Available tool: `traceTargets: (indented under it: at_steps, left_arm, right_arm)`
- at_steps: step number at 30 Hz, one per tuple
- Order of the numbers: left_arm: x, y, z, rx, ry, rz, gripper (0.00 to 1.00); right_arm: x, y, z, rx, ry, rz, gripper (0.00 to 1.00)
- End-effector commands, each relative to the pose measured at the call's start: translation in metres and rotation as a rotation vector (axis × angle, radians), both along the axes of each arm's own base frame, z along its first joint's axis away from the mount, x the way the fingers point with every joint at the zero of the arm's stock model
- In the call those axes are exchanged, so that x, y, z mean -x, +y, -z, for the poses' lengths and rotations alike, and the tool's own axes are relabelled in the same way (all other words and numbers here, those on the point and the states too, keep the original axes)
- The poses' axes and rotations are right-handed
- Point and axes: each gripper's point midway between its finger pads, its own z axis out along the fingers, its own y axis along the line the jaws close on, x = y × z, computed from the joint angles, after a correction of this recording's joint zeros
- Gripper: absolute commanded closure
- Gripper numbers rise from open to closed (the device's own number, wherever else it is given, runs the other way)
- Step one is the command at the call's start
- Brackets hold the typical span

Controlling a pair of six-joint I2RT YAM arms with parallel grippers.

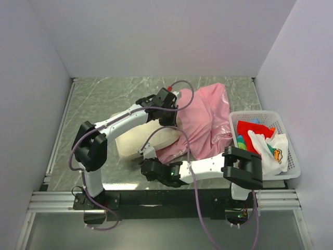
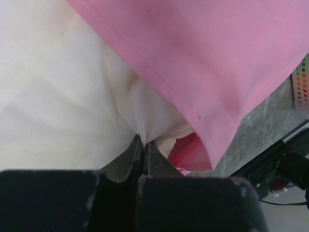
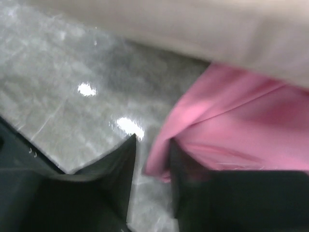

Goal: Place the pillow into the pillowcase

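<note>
The cream pillow [image 1: 139,141] lies in the middle of the table, its right end under the pink pillowcase [image 1: 204,115]. My left gripper [image 1: 168,121] is at the pillowcase mouth. In the left wrist view it [image 2: 143,139] is shut on a pinch of the pillow's cream fabric [image 2: 63,96], with the pillowcase hem [image 2: 203,63] draped just above. My right gripper [image 1: 146,155] is low at the pillow's near edge. In the right wrist view it [image 3: 152,147] is open, with a pink pillowcase corner [image 3: 227,125] between the fingers and over the right finger [image 3: 186,169]. The pillow's bear patch is hidden.
A white basket [image 1: 289,139] stands at the right edge, holding a red cloth [image 1: 252,128] and a white printed cloth [image 1: 271,148]. The grey marble table top [image 1: 104,101] shows at the back left. White walls enclose the table on three sides.
</note>
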Motion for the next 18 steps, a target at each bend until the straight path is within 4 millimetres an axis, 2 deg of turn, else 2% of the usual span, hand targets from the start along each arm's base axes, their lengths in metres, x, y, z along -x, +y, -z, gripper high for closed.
traceTargets:
  at_steps: [1,3,5,6,7,8,9,10,11,12,13,14,15,16,17,18]
  left_arm:
    - [-0.010,-0.022,-0.019,0.189,-0.073,0.003,0.99]
    - [-0.001,-0.022,-0.007,0.207,-0.045,0.021,0.99]
    - [0.009,-0.022,0.005,0.213,-0.010,0.034,0.99]
    - [0.011,-0.025,0.000,0.247,-0.019,0.045,0.96]
    - [0.013,-0.025,-0.001,0.262,-0.018,0.049,0.91]
    - [0.017,-0.021,0.003,0.263,-0.011,0.047,0.71]
    - [0.019,-0.021,-0.009,0.289,-0.035,0.048,0.63]
    - [0.016,-0.020,-0.017,0.303,-0.062,0.041,0.56]
    - [0.015,-0.017,-0.022,0.305,-0.075,0.028,0.42]
    - [0.014,-0.013,-0.035,0.316,-0.100,0.011,0.37]
    - [0.009,-0.005,-0.037,0.291,-0.116,-0.034,0.34]
    - [0.002,0.004,-0.042,0.274,-0.134,-0.085,0.26]
    - [0.000,0.013,-0.053,0.282,-0.147,-0.139,0.25]
    - [-0.004,0.023,-0.056,0.275,-0.155,-0.194,0.19]
    - [-0.014,0.050,-0.048,0.208,-0.169,-0.320,0.13]
    - [-0.016,0.065,-0.058,0.225,-0.176,-0.404,0.14]
  right_arm:
    - [0.017,0.001,-0.055,-0.146,0.022,0.002,0.51]
    - [0.016,-0.018,-0.059,-0.113,0.028,0.052,0.45]
    - [0.009,-0.035,-0.081,-0.139,0.008,0.125,0.36]
    - [0.004,-0.052,-0.080,-0.098,0.010,0.164,0.35]
    - [0.000,-0.063,-0.095,-0.127,0.007,0.199,0.34]
    - [-0.006,-0.073,-0.099,-0.139,0.017,0.241,0.34]
    - [-0.016,-0.090,-0.100,-0.121,0.020,0.290,0.33]
    - [-0.021,-0.100,-0.116,-0.170,0.021,0.314,0.33]
    - [-0.027,-0.109,-0.121,-0.181,0.024,0.336,0.33]
    - [-0.033,-0.118,-0.124,-0.187,0.028,0.354,0.33]
    - [-0.052,-0.135,-0.137,-0.225,0.012,0.418,0.34]
    - [-0.061,-0.142,-0.147,-0.230,-0.008,0.428,0.34]
    - [-0.071,-0.149,-0.152,-0.232,-0.010,0.446,0.34]
    - [-0.088,-0.159,-0.157,-0.228,-0.017,0.485,0.34]
    - [-0.101,-0.160,-0.174,-0.232,-0.046,0.482,0.34]
    - [-0.109,-0.159,-0.180,-0.227,-0.049,0.472,0.33]
